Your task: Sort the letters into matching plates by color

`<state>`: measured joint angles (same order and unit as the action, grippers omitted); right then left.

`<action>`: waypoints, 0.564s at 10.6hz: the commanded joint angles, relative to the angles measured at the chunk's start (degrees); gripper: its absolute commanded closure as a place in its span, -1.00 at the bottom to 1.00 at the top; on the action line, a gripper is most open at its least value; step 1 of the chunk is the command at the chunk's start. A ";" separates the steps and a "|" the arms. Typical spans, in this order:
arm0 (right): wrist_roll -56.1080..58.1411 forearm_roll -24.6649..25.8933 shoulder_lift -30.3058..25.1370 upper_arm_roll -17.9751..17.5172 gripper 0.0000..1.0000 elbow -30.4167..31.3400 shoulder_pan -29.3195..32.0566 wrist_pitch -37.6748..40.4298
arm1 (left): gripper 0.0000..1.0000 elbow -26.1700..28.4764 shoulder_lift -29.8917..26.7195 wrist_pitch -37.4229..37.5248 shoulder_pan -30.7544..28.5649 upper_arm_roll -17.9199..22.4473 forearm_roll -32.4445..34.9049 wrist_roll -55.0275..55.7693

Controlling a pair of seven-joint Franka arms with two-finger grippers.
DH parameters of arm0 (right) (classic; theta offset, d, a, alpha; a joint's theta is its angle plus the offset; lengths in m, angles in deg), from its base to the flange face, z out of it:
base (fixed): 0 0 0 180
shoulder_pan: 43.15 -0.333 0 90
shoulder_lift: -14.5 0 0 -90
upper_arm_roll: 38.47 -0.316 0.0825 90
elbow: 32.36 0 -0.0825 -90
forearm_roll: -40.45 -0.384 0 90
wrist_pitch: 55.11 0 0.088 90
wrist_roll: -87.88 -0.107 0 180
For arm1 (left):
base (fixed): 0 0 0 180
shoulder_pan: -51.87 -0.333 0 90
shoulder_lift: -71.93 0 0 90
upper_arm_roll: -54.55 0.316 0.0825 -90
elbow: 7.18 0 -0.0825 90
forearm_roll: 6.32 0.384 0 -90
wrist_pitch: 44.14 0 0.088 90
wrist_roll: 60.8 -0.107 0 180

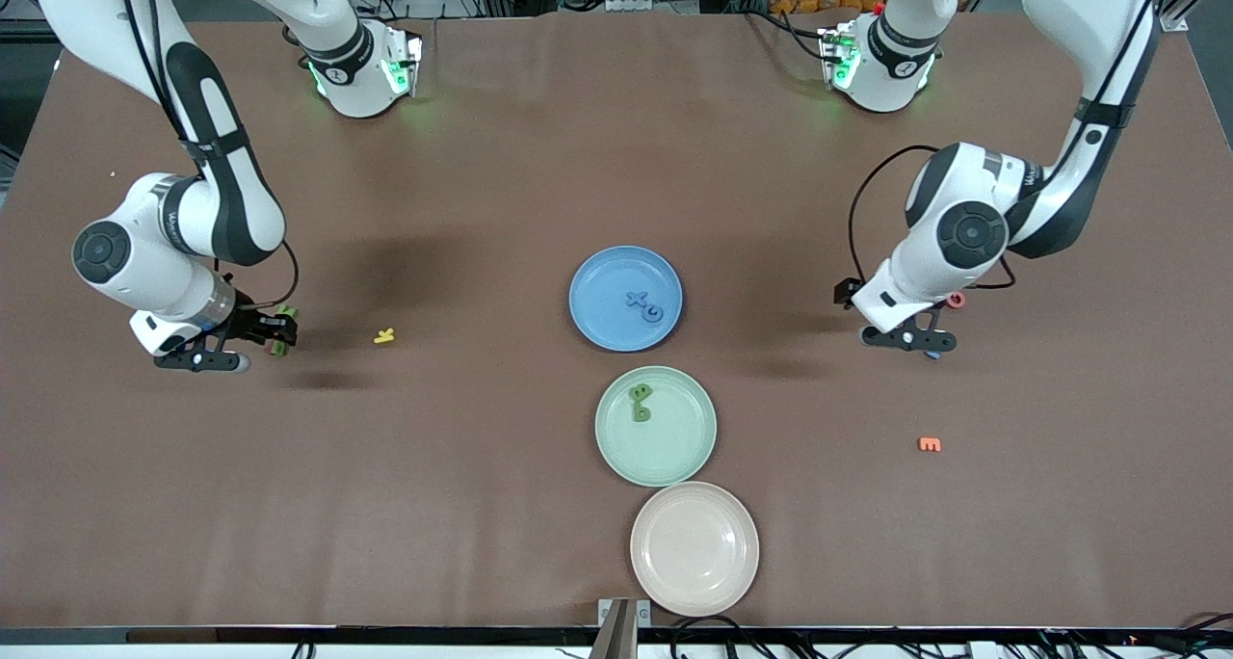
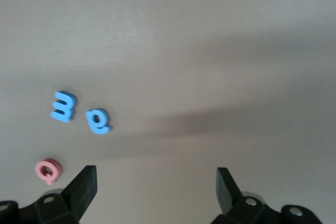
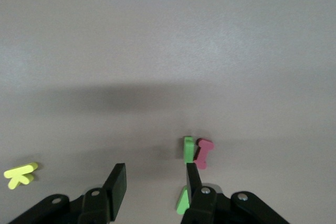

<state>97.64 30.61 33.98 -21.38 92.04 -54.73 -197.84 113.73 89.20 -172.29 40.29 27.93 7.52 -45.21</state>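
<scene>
Green letter (image 3: 188,149) beside right pincer (image 3: 155,182), not gripped

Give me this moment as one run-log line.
left gripper: open, near two blue letters | right gripper: open, beside green letters | blue plate: two blue inside | green plate: two green inside

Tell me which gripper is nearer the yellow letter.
Right. The right gripper is low over the table beside the yellow letter, toward the right arm's end. The left gripper is at the left arm's end, past the blue plate.
</scene>
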 commanded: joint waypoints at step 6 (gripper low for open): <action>3.50 0.27 3.10 2.34 -0.08 1.46 -0.72 -5.80 | -1.00 -3.40 -1.98 2.29 -7.74 -0.80 0.31 -9.50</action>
<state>100.62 30.64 35.84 -19.53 93.09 -54.86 -201.70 109.89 88.44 -171.27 35.34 27.91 7.52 -50.33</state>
